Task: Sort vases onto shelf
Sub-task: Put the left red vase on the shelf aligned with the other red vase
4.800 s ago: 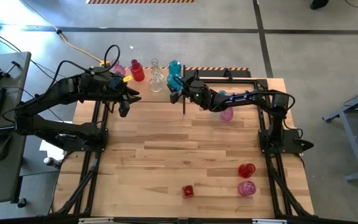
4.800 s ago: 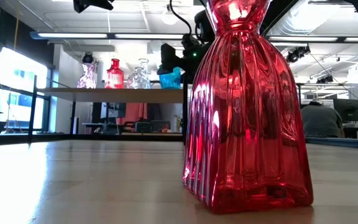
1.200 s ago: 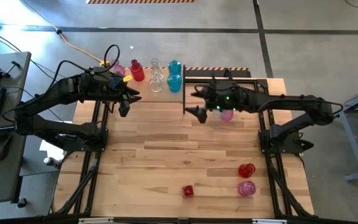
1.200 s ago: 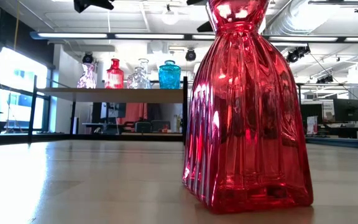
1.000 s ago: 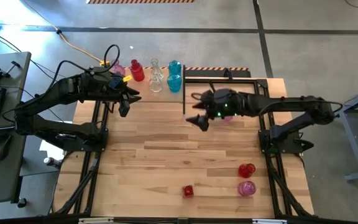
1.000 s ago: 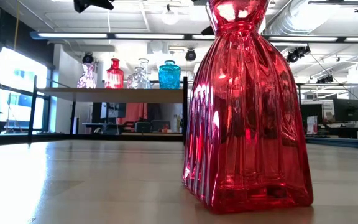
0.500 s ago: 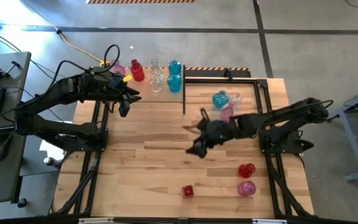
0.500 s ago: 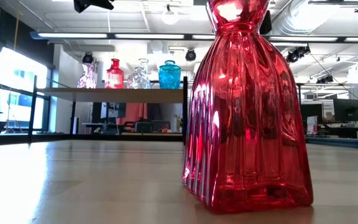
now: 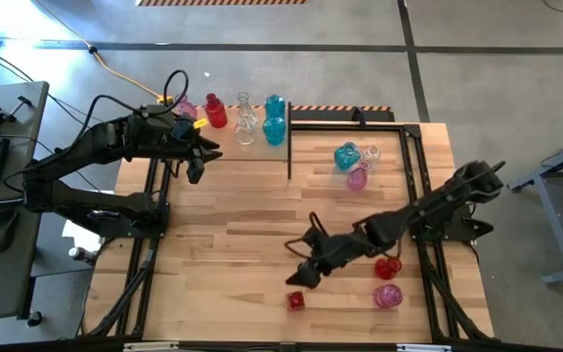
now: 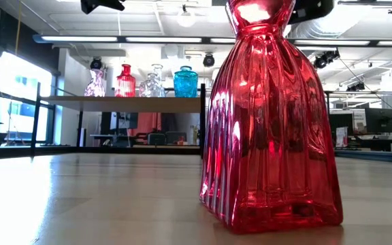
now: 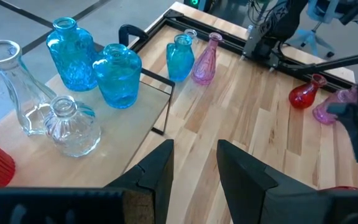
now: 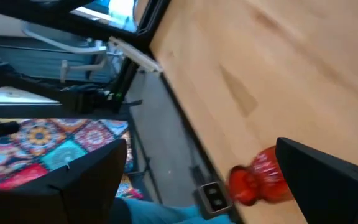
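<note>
Vases update: the second teal-blue vase (image 9: pixel 275 129) is parked on the shelf (image 9: pixel 225 142) now, standing next to the other blue one, with the clear pair and the red one (image 9: pixel 214 110) further along the same row, so that's one more sorted. What changed in the last moment is my right hand (image 9: pixel 301 264): it's let go up there and swung all the way back across the table (image 9: pixel 233 225) toward the near edge, fingers spread wide and holding nothing. It's now hovering just beside the small ribbed red vase (image 9: pixel 295 300), which I'd guess is the next pick. Two more sit close by, a round red one (image 9: pixel 388 267) and a pink one (image 9: pixel 387 295), and a little cluster of three (image 9: pixel 355 161) waits near the far right. My left hand (image 9: pixel 195 156) is just hanging by the shelf, fingers narrow with nothing in them.
</note>
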`<action>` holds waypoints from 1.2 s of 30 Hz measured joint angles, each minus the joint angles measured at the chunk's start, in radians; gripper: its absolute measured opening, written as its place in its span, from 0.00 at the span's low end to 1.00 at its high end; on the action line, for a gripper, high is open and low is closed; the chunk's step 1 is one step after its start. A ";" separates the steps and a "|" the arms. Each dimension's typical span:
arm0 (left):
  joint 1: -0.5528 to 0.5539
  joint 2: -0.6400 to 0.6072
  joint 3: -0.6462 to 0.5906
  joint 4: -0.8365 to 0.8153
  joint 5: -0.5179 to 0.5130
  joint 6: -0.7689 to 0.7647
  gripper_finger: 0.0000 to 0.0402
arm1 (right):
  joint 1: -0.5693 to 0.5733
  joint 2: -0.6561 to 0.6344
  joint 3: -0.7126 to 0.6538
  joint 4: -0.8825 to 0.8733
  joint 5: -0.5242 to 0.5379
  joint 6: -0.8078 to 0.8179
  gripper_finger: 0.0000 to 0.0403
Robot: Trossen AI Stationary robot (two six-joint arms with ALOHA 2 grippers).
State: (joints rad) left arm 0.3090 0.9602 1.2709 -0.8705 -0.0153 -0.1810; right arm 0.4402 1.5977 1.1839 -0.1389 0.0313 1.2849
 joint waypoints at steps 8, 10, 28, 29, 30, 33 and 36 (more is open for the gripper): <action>0.000 0.000 0.000 0.000 0.000 0.000 0.28 | 0.060 0.078 0.100 0.029 0.039 0.019 0.97; 0.000 0.000 0.000 0.000 0.000 0.000 0.28 | 0.064 0.096 0.167 -0.045 0.043 -0.012 0.97; 0.000 0.000 0.000 0.000 0.000 0.000 0.28 | 0.065 0.270 0.523 -0.748 0.014 -0.097 0.97; 0.000 0.000 0.000 0.000 0.000 0.000 0.28 | 0.065 0.278 0.523 -0.754 0.008 -0.089 0.97; 0.000 0.000 0.000 0.000 0.000 0.000 0.28 | 0.066 0.285 0.523 -0.756 0.002 -0.086 0.97; 0.000 0.000 0.000 0.000 0.000 0.000 0.28 | 0.067 0.305 0.523 -0.755 -0.008 -0.071 0.97; 0.000 0.000 0.000 0.000 0.000 0.000 0.28 | 0.067 0.320 0.523 -0.756 -0.021 -0.052 0.97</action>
State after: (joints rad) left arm 0.3091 0.9604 1.2709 -0.8703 -0.0151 -0.1810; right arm 0.5072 1.9175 1.7065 -0.8948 0.0104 1.2324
